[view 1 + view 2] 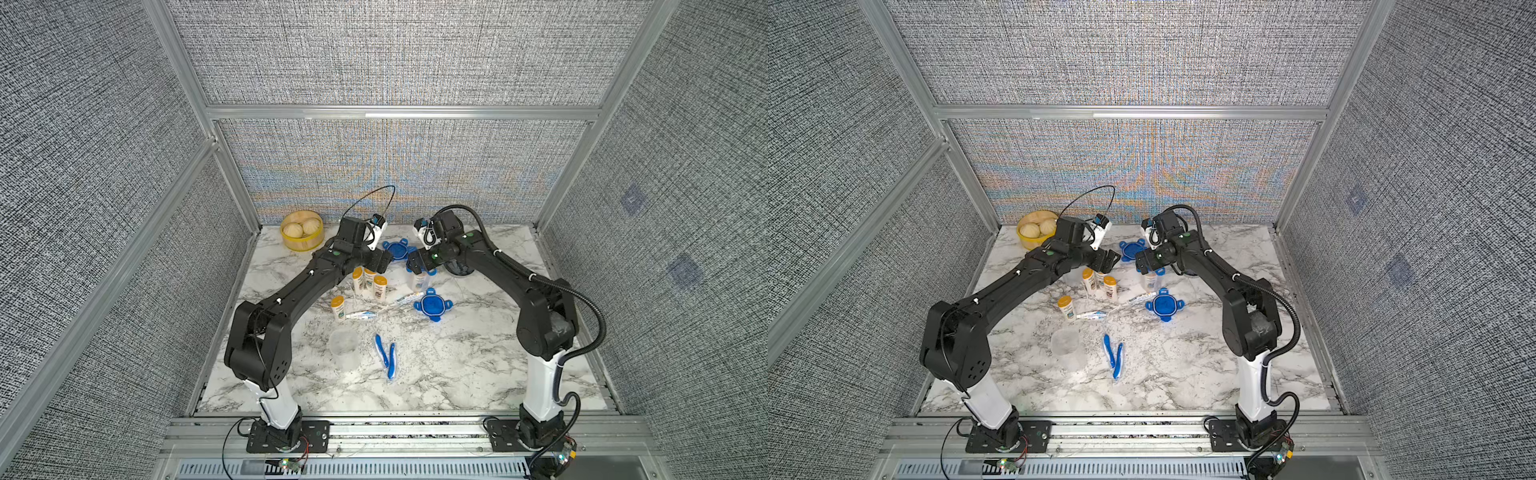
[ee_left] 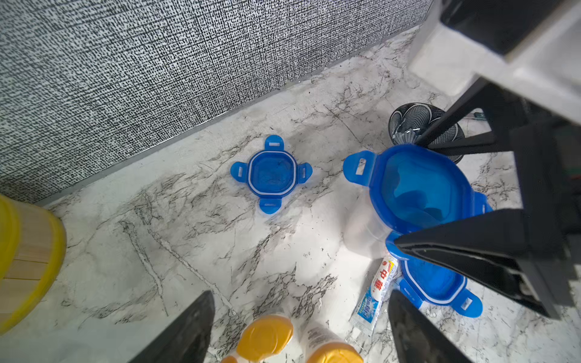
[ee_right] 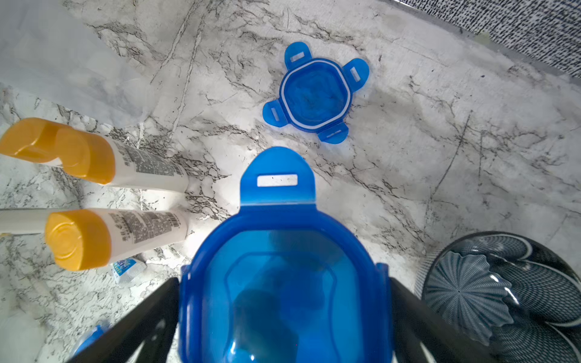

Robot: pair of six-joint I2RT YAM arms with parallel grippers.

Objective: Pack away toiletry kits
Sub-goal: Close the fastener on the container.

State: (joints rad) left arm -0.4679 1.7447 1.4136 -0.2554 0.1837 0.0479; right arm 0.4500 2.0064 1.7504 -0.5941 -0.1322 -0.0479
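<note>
Blue lid [image 3: 283,276] caps the cup [image 2: 361,229] standing between the right fingers [image 3: 412,314], spread wide along its sides; a raised tab [image 3: 277,179] juts straight beyond their tips. Left fingers [image 2: 188,330], spread and empty, hover above the orange-capped bottles [image 2: 265,336] alongside.

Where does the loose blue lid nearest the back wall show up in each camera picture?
Top view: loose blue lid close to the back wall, mid-width.
Top view: same place.
Left wrist view: flat on marble, between wall and lidded cup.
Right wrist view: just past the lidded cup's open tab.
Shared landmark: the lidded cup, beside it in every view.
</note>
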